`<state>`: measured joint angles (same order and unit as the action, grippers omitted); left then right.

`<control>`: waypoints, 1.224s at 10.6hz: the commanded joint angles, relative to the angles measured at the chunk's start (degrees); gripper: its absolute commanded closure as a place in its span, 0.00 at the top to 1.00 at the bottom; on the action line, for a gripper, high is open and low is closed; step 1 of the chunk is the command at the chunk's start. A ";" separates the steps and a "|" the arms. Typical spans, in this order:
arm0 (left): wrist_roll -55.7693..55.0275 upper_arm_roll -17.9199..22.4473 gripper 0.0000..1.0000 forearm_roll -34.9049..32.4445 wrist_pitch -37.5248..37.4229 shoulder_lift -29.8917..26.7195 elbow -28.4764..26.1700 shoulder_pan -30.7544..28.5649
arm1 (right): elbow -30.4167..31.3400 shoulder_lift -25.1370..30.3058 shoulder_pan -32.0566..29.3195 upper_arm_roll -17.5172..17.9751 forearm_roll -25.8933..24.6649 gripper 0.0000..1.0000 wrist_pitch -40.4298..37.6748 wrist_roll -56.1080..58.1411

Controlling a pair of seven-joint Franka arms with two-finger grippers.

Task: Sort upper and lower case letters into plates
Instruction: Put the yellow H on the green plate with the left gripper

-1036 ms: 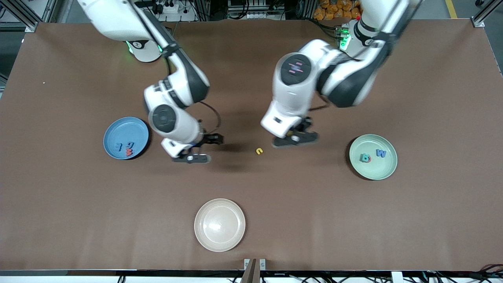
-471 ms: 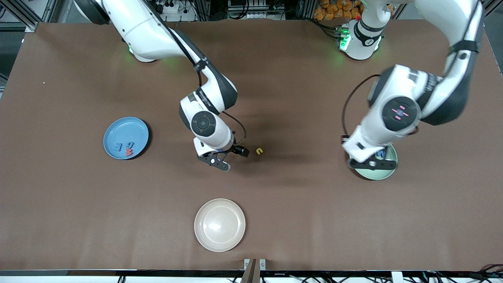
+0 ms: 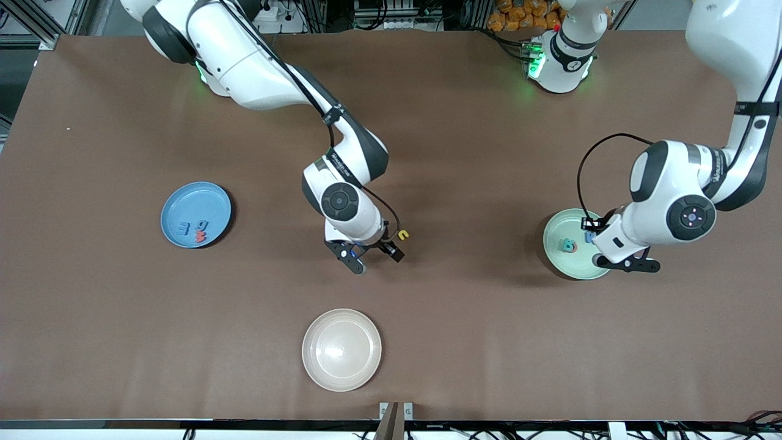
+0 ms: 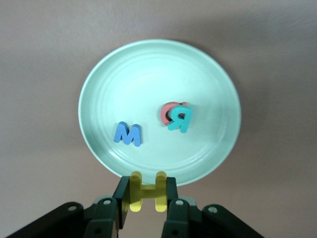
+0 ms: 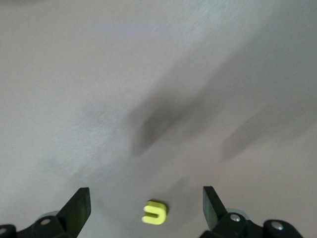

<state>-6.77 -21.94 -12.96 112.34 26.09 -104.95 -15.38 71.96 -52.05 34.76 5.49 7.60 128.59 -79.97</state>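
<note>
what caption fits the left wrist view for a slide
Left tool holds a yellow H at the mint plate with blue M and teal R.

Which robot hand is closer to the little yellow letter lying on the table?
The right. The right tool is open, near the small yellow letter on the table. The left tool is over the mint green plate's edge, holding a yellow H.
</note>
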 commanded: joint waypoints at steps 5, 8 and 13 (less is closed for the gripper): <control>0.71 -0.03 1.00 -2.15 3.41 3.19 0.88 -0.17 | -4.37 -4.20 3.12 -0.22 -0.13 1.00 0.17 -7.74; 0.71 -2.92 1.00 -2.15 -4.99 -2.34 6.31 0.71 | -4.37 -5.08 3.30 -0.22 -0.13 1.00 1.04 -8.63; 0.88 -8.82 1.00 -1.19 -21.64 -9.71 21.45 0.26 | -4.28 -5.96 3.74 -0.22 -0.13 1.00 1.40 -8.54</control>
<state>-6.73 -30.44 -14.19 92.37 19.38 -84.58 -14.95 69.74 -56.48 37.86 5.52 7.62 129.79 -87.18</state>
